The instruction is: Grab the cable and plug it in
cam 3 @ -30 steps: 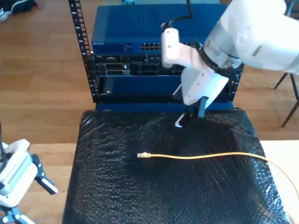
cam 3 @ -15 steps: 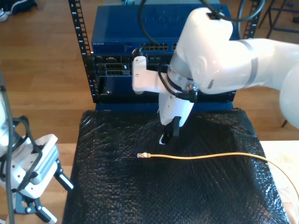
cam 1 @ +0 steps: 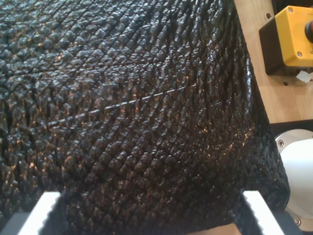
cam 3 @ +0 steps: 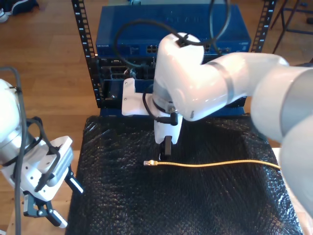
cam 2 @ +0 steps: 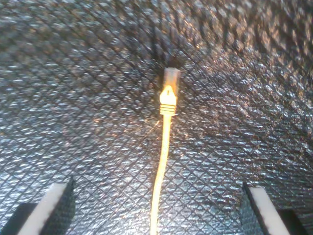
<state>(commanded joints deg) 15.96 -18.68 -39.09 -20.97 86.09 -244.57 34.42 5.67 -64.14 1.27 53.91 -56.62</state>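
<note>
Plug (cam 2: pixel 170 78) faces my second pincer (cam 2: pixel 159 205), jaws apart.

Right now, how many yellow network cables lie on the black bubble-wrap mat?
1. The thin yellow network cable lies across the black bubble-wrap mat, its clear plug pointing toward the exterior view's left, just below my second pincer.

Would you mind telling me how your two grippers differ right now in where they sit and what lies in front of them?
My second gripper hangs over the middle of the black mat, just above the cable; my first gripper sits off the mat's edge at the exterior view's left. The second gripper's camera looks at the cable's plug between its fingertips, the first's at bare mat and a yellow button box. Both are open and hold nothing.
</note>
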